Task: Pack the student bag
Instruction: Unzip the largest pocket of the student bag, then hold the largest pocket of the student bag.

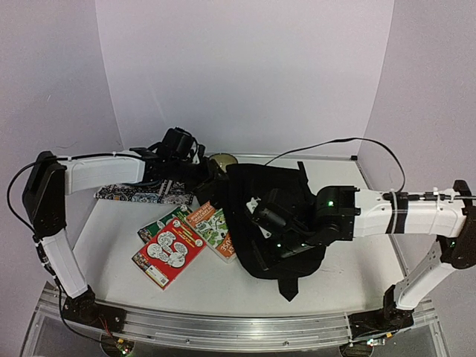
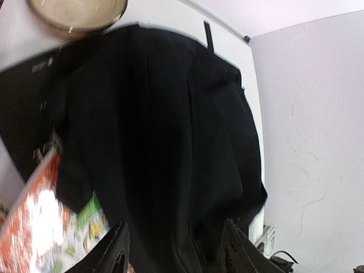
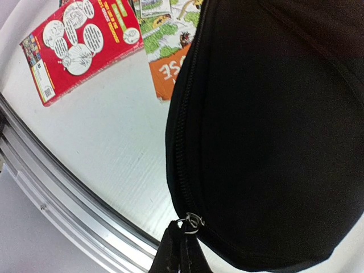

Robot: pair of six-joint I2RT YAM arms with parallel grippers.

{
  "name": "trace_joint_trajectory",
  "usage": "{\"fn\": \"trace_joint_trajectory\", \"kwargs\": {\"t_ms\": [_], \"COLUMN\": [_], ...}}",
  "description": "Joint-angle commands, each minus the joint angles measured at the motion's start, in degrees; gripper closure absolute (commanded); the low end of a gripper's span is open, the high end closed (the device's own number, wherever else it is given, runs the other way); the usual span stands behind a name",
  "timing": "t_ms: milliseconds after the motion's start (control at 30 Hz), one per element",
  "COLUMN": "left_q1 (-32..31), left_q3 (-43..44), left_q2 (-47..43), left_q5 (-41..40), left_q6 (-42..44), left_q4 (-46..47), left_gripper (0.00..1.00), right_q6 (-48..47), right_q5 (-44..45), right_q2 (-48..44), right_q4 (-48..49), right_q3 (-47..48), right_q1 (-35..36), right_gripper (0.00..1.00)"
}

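Step as I read it: opening the student bag (image 3: 273, 125); nothing looks packed yet. Near edge: my right gripper (image 3: 181, 253) is clamped on the zip pull (image 3: 191, 221) at the bag's rounded corner. The bag lies flat mid-surface (image 3: 114, 148). The red book (image 3: 79, 45) is beside it on the left, the orange book (image 3: 165, 62) partly under its edge. Far end: my left gripper (image 2: 177, 253) hangs over the bag, jaws apart, holding nothing. Next: left pins the fabric and right draws the pull along the track, or the soft bag will likely drag.
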Motion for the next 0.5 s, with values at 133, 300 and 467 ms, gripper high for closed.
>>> {"fn": "trace_joint_trajectory", "kwargs": {"t_ms": [133, 300, 467], "left_q1": [-7.2, -10.8, -12.2], "left_q3": [-11.1, -11.6, -11.3], "left_q2": [-10.9, -9.8, -8.8], "left_q5": [-1.5, -1.9, -2.1], "left_q6": [-8.3, -10.8, -10.9], "left_q4": [-1.2, -1.1, -1.0], "left_gripper": [0.40, 0.41, 0.60], "right_q6": [-0.6, -1.9, -3.4], "right_q5": [0.7, -0.9, -0.3], "right_q2": [6.6, 10.6, 12.2], "right_q4": [7.2, 8.3, 8.3], "right_q3": [8.0, 11.6, 13.4], "right_q1": [0.1, 0.1, 0.1], "right_gripper": [1.00, 1.00, 1.00]}}
